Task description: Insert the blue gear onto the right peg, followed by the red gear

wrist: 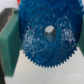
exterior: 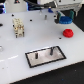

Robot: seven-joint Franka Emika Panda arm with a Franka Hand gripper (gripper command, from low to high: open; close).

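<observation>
Blue gear (wrist: 47, 34): round, flat, bright blue, finely toothed rim, pale centre hole, faint speckling across the face; pinched between the two fingers (wrist: 8, 44) of the hand (exterior: 64, 19), raised above the surface (exterior: 12, 55) at the exterior view's upper right. Red gear (exterior: 67, 32): smaller, bright red, flat on the surface just below the hand in the exterior view. Right peg (exterior: 51, 51): thin dark upright pin on a black-bordered white plate (exterior: 46, 56), well apart from both gears; shorter pin (exterior: 36, 56) beside it. Beige block (exterior: 18, 28) towards the exterior view's left.
</observation>
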